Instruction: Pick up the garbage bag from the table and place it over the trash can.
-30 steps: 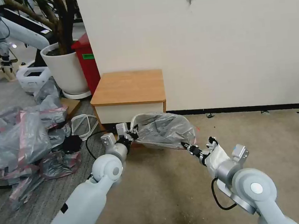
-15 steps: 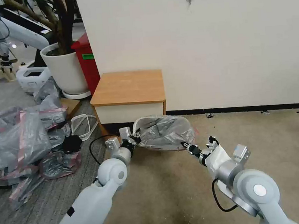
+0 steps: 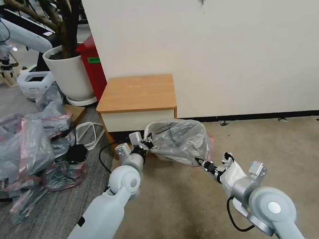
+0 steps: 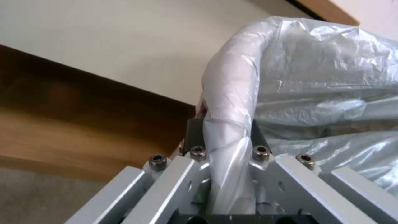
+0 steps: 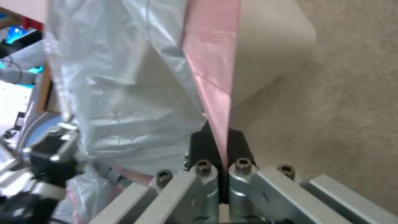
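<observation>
The left gripper [image 4: 226,137] pinches a thick fold of the garbage bag [image 3: 180,140] at its rim, close to the table [image 3: 136,93]. The right gripper [image 5: 219,146] is pressed together on the pink band at the opposite edge. The bag is stretched between them over the trash can [image 5: 269,46] on the floor. I think the thin film could tear or slip from the right gripper's narrow hold if both pull harder.
</observation>
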Controlling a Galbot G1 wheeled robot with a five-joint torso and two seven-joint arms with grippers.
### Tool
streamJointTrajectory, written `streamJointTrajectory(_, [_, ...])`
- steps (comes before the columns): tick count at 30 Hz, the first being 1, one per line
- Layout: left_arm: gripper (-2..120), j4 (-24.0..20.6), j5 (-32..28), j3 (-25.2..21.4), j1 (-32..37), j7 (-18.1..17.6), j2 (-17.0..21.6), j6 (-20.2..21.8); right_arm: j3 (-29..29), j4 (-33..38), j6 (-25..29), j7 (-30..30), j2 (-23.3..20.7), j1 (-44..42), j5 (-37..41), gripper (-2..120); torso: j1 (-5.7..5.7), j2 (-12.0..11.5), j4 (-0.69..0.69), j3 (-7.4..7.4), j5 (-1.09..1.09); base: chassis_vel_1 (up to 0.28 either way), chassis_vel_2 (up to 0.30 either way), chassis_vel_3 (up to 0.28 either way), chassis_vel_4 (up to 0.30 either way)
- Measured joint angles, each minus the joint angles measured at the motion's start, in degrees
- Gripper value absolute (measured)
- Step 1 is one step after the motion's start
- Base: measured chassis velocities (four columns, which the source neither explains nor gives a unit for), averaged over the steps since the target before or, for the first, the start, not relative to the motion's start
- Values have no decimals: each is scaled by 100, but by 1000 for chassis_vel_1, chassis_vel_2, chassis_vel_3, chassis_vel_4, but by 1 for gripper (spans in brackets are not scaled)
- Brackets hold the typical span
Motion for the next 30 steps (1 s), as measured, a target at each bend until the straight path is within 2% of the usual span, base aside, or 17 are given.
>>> streamJointTrajectory(14, [3, -466, -302, -162, 399, 29, 251, 295, -12, -714, 86, -139, -7, 224, -236, 0, 0, 0, 1, 0, 0, 0, 0, 0, 0])
streamJointTrajectory(30, [3, -594, -408, -233, 631, 40, 290, 388, -73, -857, 99, -200, -54, 258, -483, 0, 0, 0, 1, 0, 0, 0, 0, 0, 0])
